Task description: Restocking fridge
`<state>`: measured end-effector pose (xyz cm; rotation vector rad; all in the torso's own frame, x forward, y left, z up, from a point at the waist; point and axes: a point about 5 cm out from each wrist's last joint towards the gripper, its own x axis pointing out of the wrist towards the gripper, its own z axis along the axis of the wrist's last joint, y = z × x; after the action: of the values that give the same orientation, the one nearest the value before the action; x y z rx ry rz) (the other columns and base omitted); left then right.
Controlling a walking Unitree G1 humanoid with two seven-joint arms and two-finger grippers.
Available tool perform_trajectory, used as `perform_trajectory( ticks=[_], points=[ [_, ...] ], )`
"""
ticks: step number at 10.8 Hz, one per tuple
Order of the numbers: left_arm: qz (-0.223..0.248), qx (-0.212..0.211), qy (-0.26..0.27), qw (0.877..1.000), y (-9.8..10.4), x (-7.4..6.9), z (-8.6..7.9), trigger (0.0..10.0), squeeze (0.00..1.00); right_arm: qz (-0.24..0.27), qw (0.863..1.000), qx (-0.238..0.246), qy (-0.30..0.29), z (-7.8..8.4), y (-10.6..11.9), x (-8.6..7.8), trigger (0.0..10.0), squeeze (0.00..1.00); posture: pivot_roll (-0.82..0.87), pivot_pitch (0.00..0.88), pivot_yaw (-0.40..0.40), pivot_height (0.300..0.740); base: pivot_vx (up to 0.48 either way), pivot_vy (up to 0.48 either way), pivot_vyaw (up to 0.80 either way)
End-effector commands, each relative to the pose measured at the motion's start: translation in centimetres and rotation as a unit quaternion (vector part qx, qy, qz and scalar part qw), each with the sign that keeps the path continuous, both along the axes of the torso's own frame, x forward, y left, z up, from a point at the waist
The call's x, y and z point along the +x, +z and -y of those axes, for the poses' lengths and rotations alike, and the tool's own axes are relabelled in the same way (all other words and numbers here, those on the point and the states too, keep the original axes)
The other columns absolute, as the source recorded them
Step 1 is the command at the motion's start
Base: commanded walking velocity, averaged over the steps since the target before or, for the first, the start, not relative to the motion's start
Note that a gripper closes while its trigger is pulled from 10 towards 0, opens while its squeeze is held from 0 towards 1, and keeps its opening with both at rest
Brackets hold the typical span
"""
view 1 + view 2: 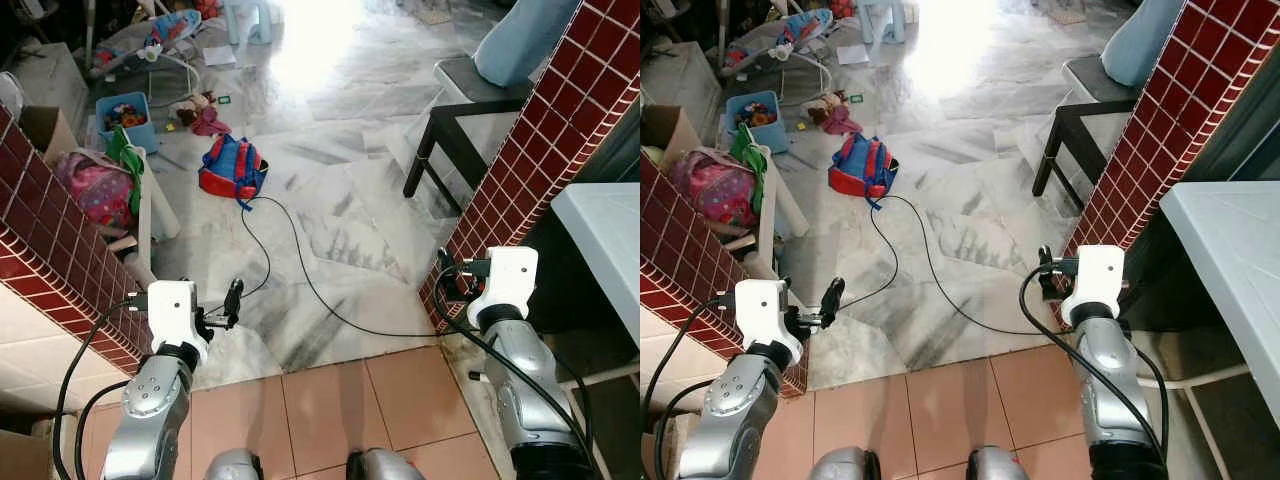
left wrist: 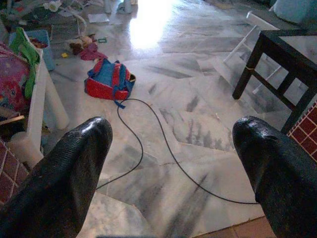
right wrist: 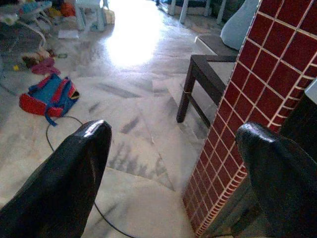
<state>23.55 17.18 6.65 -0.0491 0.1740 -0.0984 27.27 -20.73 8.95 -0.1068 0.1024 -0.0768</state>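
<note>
My left gripper [image 1: 226, 308] is held low in front of me over the marble floor [image 1: 340, 200], beside the left red-tiled wall [image 1: 50, 280]. Its two black fingers [image 2: 74, 168] stand wide apart with nothing between them. My right gripper [image 1: 447, 272] hovers close to the foot of the right red-tiled pillar [image 1: 540, 150]. It is open too, and its fingers [image 3: 69, 168] frame bare floor and the pillar. A white flat top [image 1: 610, 240] lies just past the pillar on my right.
A black cable [image 1: 300, 270] snakes across the floor from a red and blue backpack [image 1: 232, 167]. A dark low table [image 1: 470, 110] stands at the right. A pink bag [image 1: 95, 190], a blue toy bin [image 1: 125, 115] and scattered toys crowd the left side.
</note>
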Motion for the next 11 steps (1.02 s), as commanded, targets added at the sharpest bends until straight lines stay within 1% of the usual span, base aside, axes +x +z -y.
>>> perform_trajectory(
  ticks=[1, 2, 3, 4, 5, 6, 7, 8, 9, 10, 11],
  points=[
    [0.007, 0.003, 0.004, 1.000, 0.31, -0.06, -0.19, 10.0, 0.00, 0.001, 1.000, -0.020, -0.012, 0.26, 0.29, 0.21, 10.0, 0.00, 0.02, 0.089, 0.001, 0.740, 0.000, 0.000, 0.00],
    [0.010, 0.002, 0.006, 1.000, 0.39, -0.05, -0.35, 10.0, 0.00, 0.005, 0.999, 0.023, -0.023, 0.18, 0.10, 0.11, 10.0, 0.00, 0.01, 0.091, 0.003, 0.740, 0.000, 0.000, 0.00],
    [0.007, 0.010, 0.011, 1.000, 0.20, -0.06, -0.51, 10.0, 0.00, 0.012, 1.000, 0.004, -0.027, 0.14, 0.12, -0.08, 10.0, 0.00, 0.01, 0.092, 0.005, 0.740, 0.000, 0.000, 0.00],
    [0.004, 0.008, 0.012, 1.000, 0.11, -0.03, -0.53, 10.0, 0.00, 0.001, 1.000, 0.021, -0.022, -0.09, -0.08, -0.21, 10.0, 0.00, 0.01, 0.092, 0.007, 0.740, 0.000, 0.000, 0.00],
    [0.005, 0.007, 0.009, 1.000, 0.14, 0.05, -0.50, 10.0, 0.00, 0.005, 0.999, 0.030, -0.010, -0.44, -0.06, -0.45, 10.0, 0.00, 0.01, 0.093, 0.008, 0.740, 0.000, 0.000, 0.00],
    [0.006, 0.002, 0.005, 1.000, 0.20, 0.14, -0.44, 10.0, 1.00, 0.006, 0.999, 0.035, -0.008, -0.47, -0.06, -0.52, 10.0, 1.00, 0.01, 0.091, 0.010, 0.740, 0.000, 0.000, 0.00],
    [0.007, 0.008, 0.008, 1.000, 0.23, 0.22, -0.52, 10.0, 1.00, 0.005, 1.000, 0.028, -0.013, -0.33, -0.16, -0.43, 10.0, 1.00, 0.01, 0.090, 0.011, 0.740, 0.000, 0.000, 0.00],
    [0.005, 0.021, 0.014, 1.000, 0.19, 0.33, -0.62, 10.0, 1.00, 0.004, 0.999, 0.029, -0.012, -0.30, -0.17, -0.34, 10.0, 0.75, 0.01, 0.090, 0.012, 0.740, 0.000, 0.000, 0.00],
    [0.031, 0.014, 0.001, 0.999, 0.75, 0.21, -0.39, 5.5, 0.93, 0.016, 0.999, 0.036, -0.001, -0.46, 0.09, -0.48, 0.1, 0.00, 0.01, 0.089, 0.011, 0.740, 0.000, 0.000, 0.00],
    [0.039, -0.003, -0.010, 0.999, 0.98, 0.11, -0.36, 0.0, 0.03, 0.014, 0.999, 0.037, 0.000, -0.48, 0.01, -0.58, 0.0, 0.00, 0.01, 0.089, 0.011, 0.740, 0.000, 0.000, 0.00],
    [0.041, 0.009, -0.008, 0.999, 1.03, 0.04, -0.45, 0.0, 0.00, 0.011, 0.999, 0.040, 0.003, -0.53, -0.06, -0.58, 0.0, 0.00, 0.01, 0.089, 0.011, 0.740, 0.000, 0.000, 0.00]
  ],
)
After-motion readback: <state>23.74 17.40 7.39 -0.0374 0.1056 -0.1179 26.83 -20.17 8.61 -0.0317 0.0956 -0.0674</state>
